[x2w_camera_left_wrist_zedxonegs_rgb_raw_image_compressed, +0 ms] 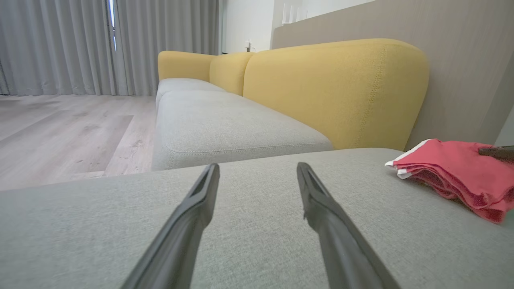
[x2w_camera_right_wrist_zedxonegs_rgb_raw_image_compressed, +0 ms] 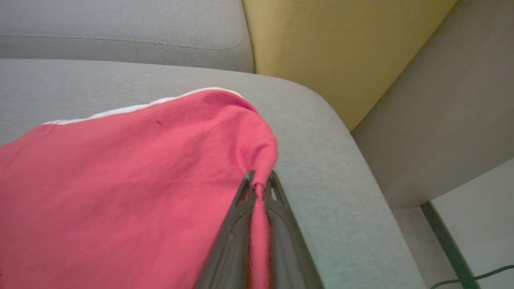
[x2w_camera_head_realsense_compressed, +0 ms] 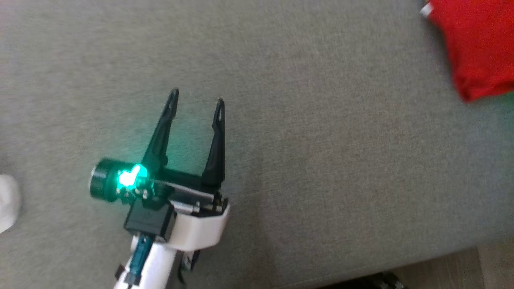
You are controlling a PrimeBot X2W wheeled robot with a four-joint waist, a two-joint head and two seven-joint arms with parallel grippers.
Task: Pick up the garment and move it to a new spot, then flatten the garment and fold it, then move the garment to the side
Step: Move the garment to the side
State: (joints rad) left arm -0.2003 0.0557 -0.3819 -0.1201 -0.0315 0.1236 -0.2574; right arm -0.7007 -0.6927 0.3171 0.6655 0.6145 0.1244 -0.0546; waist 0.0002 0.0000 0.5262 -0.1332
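The garment [x2w_camera_head_realsense_compressed: 478,44] is red with a white edge and lies folded at the far right of the grey cushion [x2w_camera_head_realsense_compressed: 321,160]. In the left wrist view the garment [x2w_camera_left_wrist_zedxonegs_rgb_raw_image_compressed: 453,172] rests at the right. My left gripper [x2w_camera_head_realsense_compressed: 196,100] hovers open over bare cushion, well left of the cloth, its fingers [x2w_camera_left_wrist_zedxonegs_rgb_raw_image_compressed: 192,216] spread with nothing between them. My right gripper [x2w_camera_right_wrist_zedxonegs_rgb_raw_image_compressed: 259,182] is shut on a pinched fold at the garment's [x2w_camera_right_wrist_zedxonegs_rgb_raw_image_compressed: 120,192] edge, which lifts slightly toward the tips. A dark fingertip [x2w_camera_left_wrist_zedxonegs_rgb_raw_image_compressed: 496,151] of it shows on the cloth.
A yellow sofa backrest [x2w_camera_left_wrist_zedxonegs_rgb_raw_image_compressed: 333,92] rises behind the cushion, with a beige wall panel [x2w_camera_left_wrist_zedxonegs_rgb_raw_image_compressed: 461,72] to the right. More grey seat cushions [x2w_camera_left_wrist_zedxonegs_rgb_raw_image_compressed: 225,120] stretch away. Wooden floor [x2w_camera_left_wrist_zedxonegs_rgb_raw_image_compressed: 60,128] and grey curtains lie to the left. A white object [x2w_camera_head_realsense_compressed: 8,204] sits at the left edge.
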